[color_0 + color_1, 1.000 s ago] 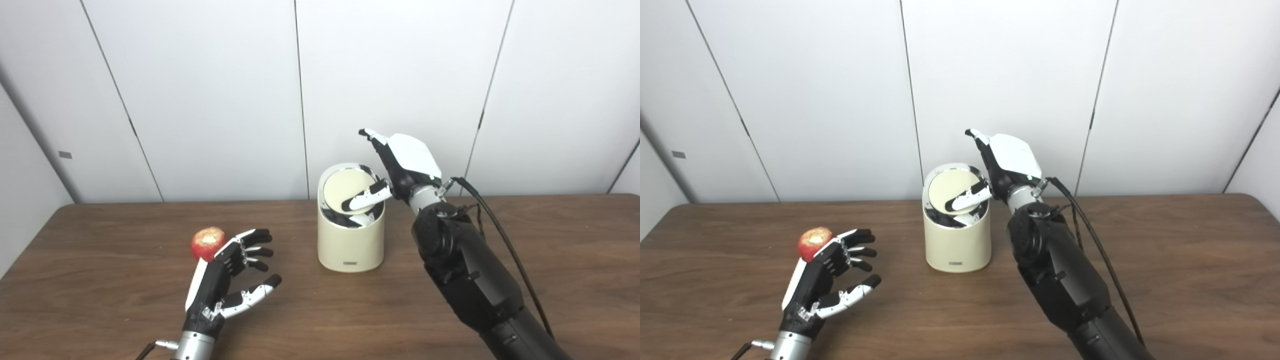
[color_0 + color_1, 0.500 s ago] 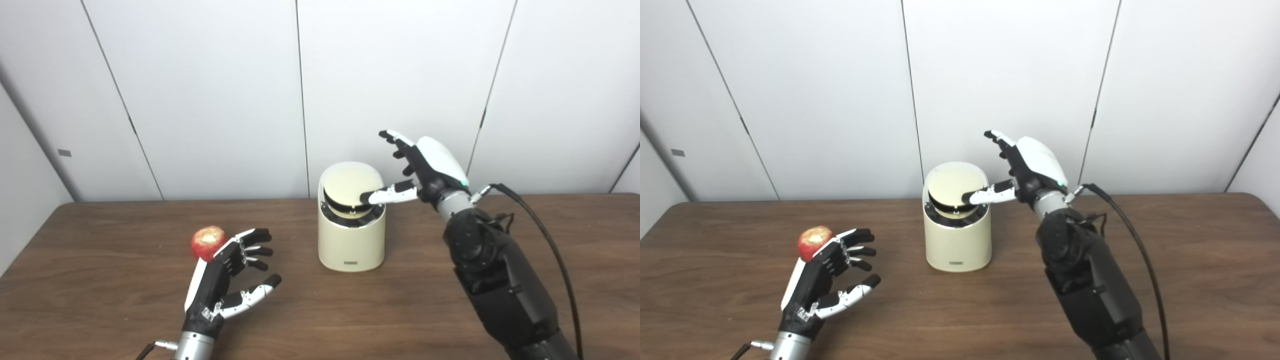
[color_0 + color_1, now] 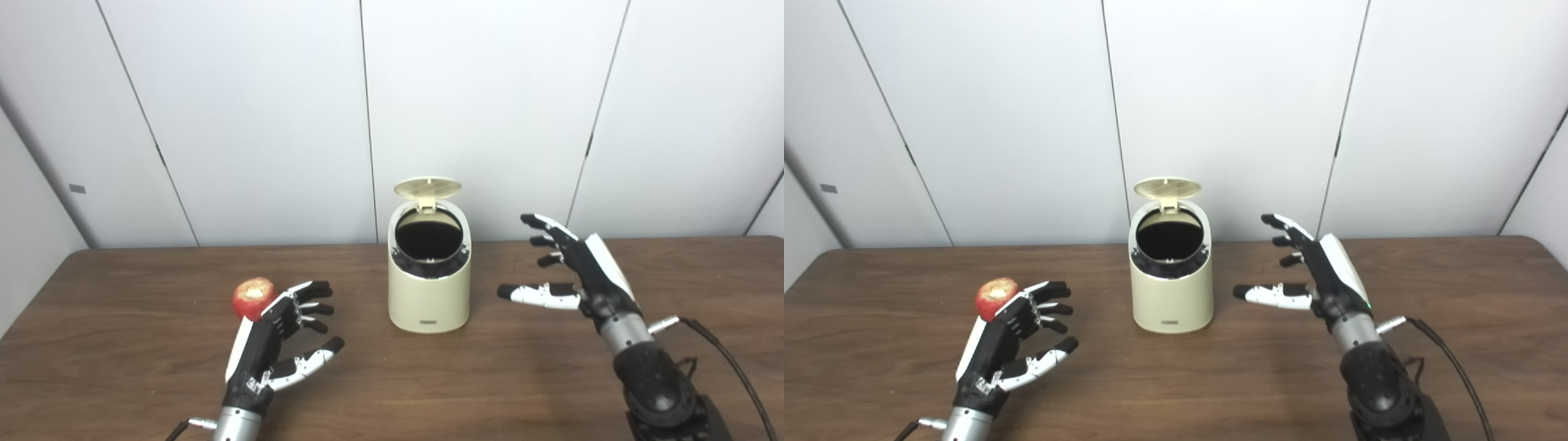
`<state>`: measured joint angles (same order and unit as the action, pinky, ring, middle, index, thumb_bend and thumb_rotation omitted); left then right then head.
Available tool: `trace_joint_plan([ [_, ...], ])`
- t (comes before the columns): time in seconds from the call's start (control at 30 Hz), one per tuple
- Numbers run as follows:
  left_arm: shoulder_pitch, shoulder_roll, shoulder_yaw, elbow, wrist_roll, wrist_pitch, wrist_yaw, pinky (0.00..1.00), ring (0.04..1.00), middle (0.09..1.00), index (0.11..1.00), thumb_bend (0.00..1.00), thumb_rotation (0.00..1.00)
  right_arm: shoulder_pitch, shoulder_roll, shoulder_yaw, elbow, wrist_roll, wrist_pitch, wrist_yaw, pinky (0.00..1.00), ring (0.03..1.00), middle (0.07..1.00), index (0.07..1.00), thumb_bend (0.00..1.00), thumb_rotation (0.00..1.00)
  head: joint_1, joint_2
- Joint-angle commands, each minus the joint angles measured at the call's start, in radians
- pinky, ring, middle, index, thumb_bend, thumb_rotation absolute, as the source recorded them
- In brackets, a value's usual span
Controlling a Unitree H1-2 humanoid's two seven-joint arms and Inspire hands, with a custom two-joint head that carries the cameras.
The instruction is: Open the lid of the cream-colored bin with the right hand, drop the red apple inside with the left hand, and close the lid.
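Left eye view: cream-colored bin (image 3: 429, 294) stands mid-table (image 3: 392, 380), its lid (image 3: 427, 186) flipped up at the back, dark mouth exposed. Red apple (image 3: 252, 297) sits on the table just behind the left hand (image 3: 269, 346), whose fingers (image 3: 315, 299) are spread, holding nothing.

Right eye view: right hand (image 3: 1323, 278) hovers right of the bin, well apart from it, fingers (image 3: 1274, 295) spread and empty.
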<state>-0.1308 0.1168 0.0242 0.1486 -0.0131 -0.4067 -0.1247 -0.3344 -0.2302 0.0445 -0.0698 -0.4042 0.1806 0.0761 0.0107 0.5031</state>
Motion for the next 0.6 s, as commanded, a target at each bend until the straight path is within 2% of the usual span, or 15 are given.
trace_joint_plan([
  [0.0, 0.037, -0.016, -0.011, 0.028, 0.000, -0.007, 0.009, 0.55, 0.681, 0.767, 0.777, 0.58, 0.00, -0.012, -0.010, -0.007, -0.042, 0.022, -0.086, -0.026, 0.66, 0.794, 0.857, 0.857, 0.83, 0.32, 0.002, 0.002],
  [0.1, 0.037, -0.016, -0.009, 0.029, -0.001, -0.010, 0.011, 0.55, 0.680, 0.764, 0.776, 0.58, 0.00, 0.039, -0.010, -0.008, -0.029, 0.056, -0.176, -0.040, 0.64, 0.788, 0.855, 0.859, 0.81, 0.28, 0.005, 0.002],
  [0.17, 0.037, -0.017, -0.007, 0.028, -0.001, -0.010, 0.013, 0.55, 0.677, 0.761, 0.774, 0.59, 0.00, 0.061, -0.007, -0.012, -0.019, 0.071, -0.210, -0.047, 0.66, 0.789, 0.854, 0.853, 0.82, 0.26, 0.005, 0.002],
  [0.37, 0.040, -0.020, -0.003, 0.014, -0.002, -0.005, 0.020, 0.55, 0.673, 0.761, 0.775, 0.60, 0.00, 0.102, 0.001, -0.019, 0.002, 0.102, -0.254, -0.056, 0.71, 0.803, 0.864, 0.856, 0.82, 0.21, 0.026, 0.002],
  [0.47, 0.043, -0.014, 0.005, -0.028, 0.065, -0.011, 0.054, 0.55, 0.660, 0.748, 0.766, 0.62, 0.00, 0.122, -0.003, -0.021, 0.005, 0.114, -0.264, -0.052, 0.72, 0.812, 0.874, 0.866, 0.80, 0.21, 0.060, 0.000],
  [0.57, 0.042, -0.011, 0.023, -0.116, 0.145, -0.004, 0.100, 0.52, 0.654, 0.733, 0.752, 0.63, 0.00, 0.137, -0.012, -0.029, 0.011, 0.144, -0.275, -0.040, 0.73, 0.824, 0.884, 0.872, 0.79, 0.18, 0.112, -0.005],
])
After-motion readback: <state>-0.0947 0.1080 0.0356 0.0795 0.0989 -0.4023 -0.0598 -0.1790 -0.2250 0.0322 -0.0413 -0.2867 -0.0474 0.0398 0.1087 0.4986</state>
